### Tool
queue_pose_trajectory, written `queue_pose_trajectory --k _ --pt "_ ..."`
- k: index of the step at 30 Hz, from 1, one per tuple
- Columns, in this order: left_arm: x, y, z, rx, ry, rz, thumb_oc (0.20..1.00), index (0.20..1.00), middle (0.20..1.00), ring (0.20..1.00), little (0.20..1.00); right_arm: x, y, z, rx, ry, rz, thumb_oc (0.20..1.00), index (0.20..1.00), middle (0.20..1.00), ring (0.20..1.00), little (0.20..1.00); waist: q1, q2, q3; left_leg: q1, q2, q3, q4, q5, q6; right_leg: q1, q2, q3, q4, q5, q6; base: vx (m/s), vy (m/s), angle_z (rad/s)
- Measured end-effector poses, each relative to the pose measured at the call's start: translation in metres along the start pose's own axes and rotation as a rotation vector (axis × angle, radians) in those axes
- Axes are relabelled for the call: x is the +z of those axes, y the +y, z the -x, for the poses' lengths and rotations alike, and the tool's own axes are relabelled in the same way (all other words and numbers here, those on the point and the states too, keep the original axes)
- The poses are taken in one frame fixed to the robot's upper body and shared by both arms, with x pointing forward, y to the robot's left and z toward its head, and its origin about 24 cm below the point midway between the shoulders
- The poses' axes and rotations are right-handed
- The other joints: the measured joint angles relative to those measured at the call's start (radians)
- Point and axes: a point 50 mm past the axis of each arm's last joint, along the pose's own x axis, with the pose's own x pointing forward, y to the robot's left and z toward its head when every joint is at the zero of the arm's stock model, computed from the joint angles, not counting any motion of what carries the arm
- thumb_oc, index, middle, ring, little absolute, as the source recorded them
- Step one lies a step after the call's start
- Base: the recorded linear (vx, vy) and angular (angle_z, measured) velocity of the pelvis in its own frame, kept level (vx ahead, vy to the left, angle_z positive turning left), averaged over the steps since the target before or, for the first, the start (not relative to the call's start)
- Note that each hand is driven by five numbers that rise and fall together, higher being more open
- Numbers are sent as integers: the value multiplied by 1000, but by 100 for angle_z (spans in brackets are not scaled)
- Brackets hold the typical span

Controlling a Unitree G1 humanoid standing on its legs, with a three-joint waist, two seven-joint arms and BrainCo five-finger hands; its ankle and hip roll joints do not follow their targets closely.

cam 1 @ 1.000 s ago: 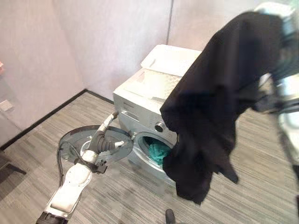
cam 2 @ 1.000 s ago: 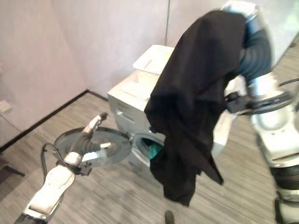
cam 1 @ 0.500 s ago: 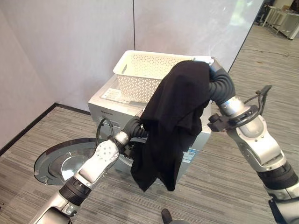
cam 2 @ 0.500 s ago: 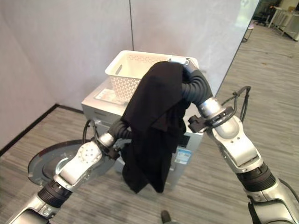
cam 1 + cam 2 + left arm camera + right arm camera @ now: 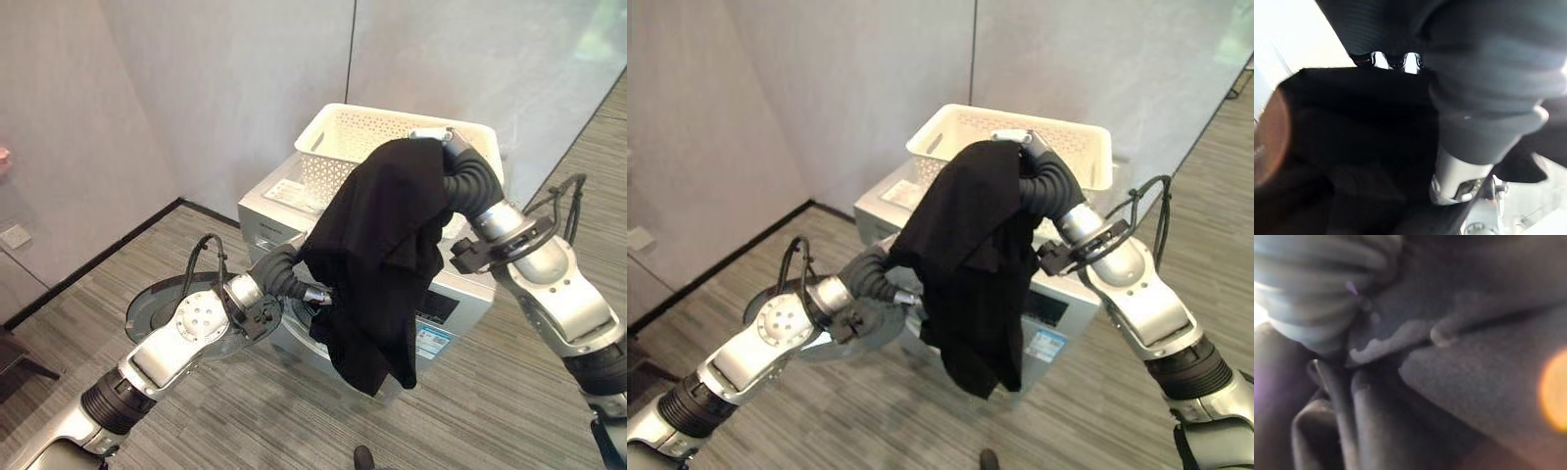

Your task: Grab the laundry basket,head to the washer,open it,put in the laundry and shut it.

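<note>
Grey-floored corner: right hand [image 5: 1024, 147] is pinching the black garment [image 5: 382, 255] dangling above the washer [image 5: 446, 304] opening; left hand's [image 5: 313, 294] grip unclear.

We see the head views evenly and softly lit, the pale walls [image 5: 196, 88] bright, the black garment [image 5: 382, 255] so dark that its folds barely read. Both wrist views are blurred at close range. We note an orange flare spot in each and white glare behind the left fingers [image 5: 1388, 59].
</note>
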Motion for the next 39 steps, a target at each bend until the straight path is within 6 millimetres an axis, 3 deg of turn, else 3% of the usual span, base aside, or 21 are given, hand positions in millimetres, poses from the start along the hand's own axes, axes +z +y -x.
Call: queue_pose_trajectory --k 6,14,16,25,30,32,34,35,39 --pt "-10 -9 -8 -17 31 -72 1000 1000 1000 1000 1000 -15 5 1 -23 56 -40 200 200 200 200 200 -6 2 0 -1 2 -17 0 0 -1 9 0 -19 0 -9 -3 -3 -8 8" --pt "-6 -36 -61 -125 -16 -48 1000 1000 1000 1000 1000 -36 5 1 -46 160 -57 200 200 200 200 200 -14 18 -7 -26 2 -42 0 5 -3 -3 -1 -43 0 -12 -5 -12 -7 9" --pt "-6 -37 -67 -135 -11 -56 1000 1000 1000 1000 1000 -38 7 -2 -42 177 -56 200 200 200 200 200 -12 24 -10 -34 2 -44 0 6 -3 -10 -1 -44 0 -12 -5 0 0 0" --pt "-3 -28 -98 -152 25 -176 1000 1000 1000 1000 1000 -49 2 -59 -29 245 47 200 200 200 200 200 -58 47 -11 -50 3 -30 0 9 -4 -33 1 -33 0 -7 -5 -13 -2 -3" --pt "-10 -34 -98 -121 43 -117 1000 1000 1000 1000 1000 -49 10 -65 -64 234 8 200 200 200 200 200 -54 48 -11 -52 3 -20 0 8 -4 -39 1 -25 0 -7 -6 0 1 -4" --pt "-12 -37 -100 -112 48 -79 592 592 592 592 592 -49 12 -66 -74 231 1 200 200 200 200 200 -52 47 -11 -52 3 -20 0 8 -4 -39 1 -26 0 -7 -6 0 0 0" --pt "-14 -39 -102 -89 53 -62 363 363 363 363 363 -48 13 -67 -79 228 -6 200 200 200 200 200 -51 47 -11 -51 4 -19 0 8 -4 -39 2 -25 0 -7 -6 0 0 0" --pt "-14 -39 -103 -69 47 -43 200 200 200 200 200 -48 14 -67 -78 227 -8 200 200 200 200 200 -51 47 -11 -51 4 -19 0 8 -4 -39 2 -25 0 -6 -6 0 0 0" --pt "-14 -36 -104 25 39 25 200 200 200 200 200 -47 17 -69 -92 217 -22 200 200 200 200 200 -53 47 -11 -50 7 -18 0 8 -4 -39 5 -26 0 -4 -7 0 0 0"
